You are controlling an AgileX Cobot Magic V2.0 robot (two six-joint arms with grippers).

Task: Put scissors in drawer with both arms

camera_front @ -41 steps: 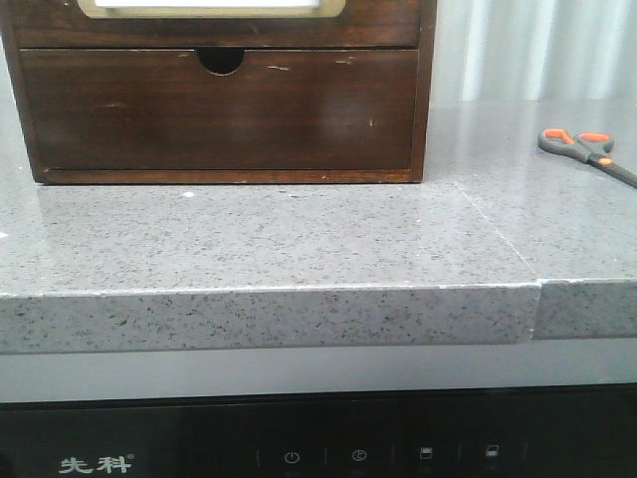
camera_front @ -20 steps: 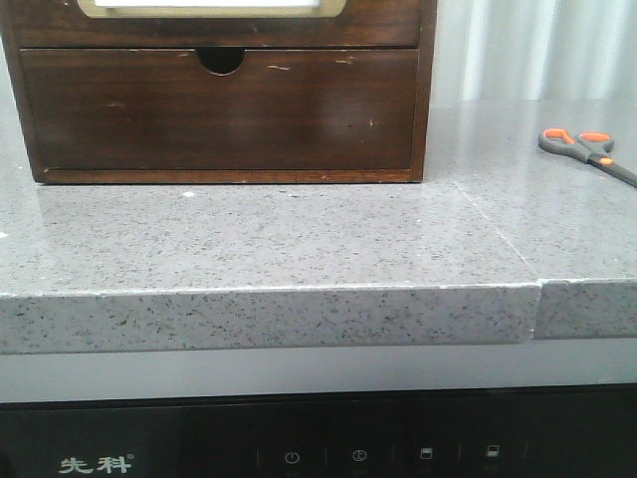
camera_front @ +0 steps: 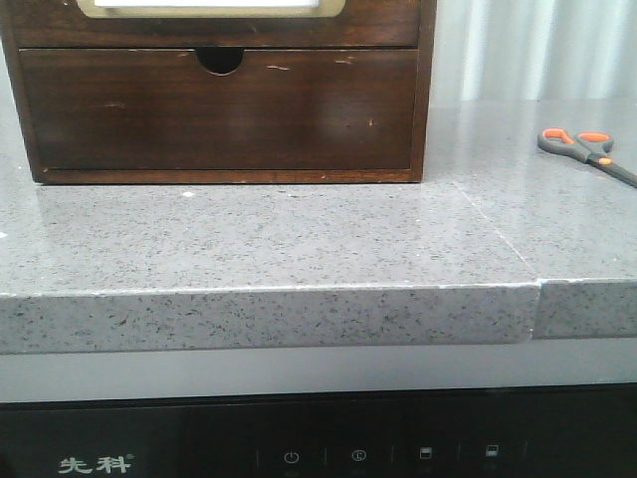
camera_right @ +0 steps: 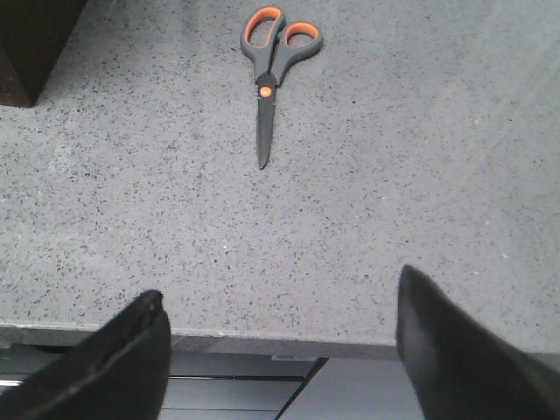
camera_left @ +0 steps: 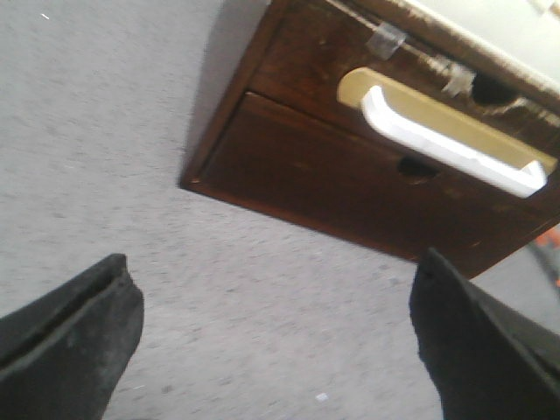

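The scissors [camera_front: 585, 149] lie flat on the grey counter at the far right, grey handles with orange-lined loops. In the right wrist view the scissors [camera_right: 269, 70] lie ahead of my open, empty right gripper [camera_right: 280, 337], which hangs over the counter's front edge. The dark brown drawer [camera_front: 219, 108] is shut in the wooden box at the back left, its finger notch [camera_front: 220, 60] at the upper edge. In the left wrist view the drawer [camera_left: 350, 179] is ahead of my open, empty left gripper [camera_left: 276, 328], above the counter. Neither gripper shows in the front view.
The wooden box [camera_left: 289, 52] has an upper compartment with a white handle [camera_left: 451, 144] in a tan recess. The speckled grey counter [camera_front: 299, 239] has a seam [camera_front: 498, 224] on the right and a front edge [camera_front: 269, 319] above a dark appliance panel.
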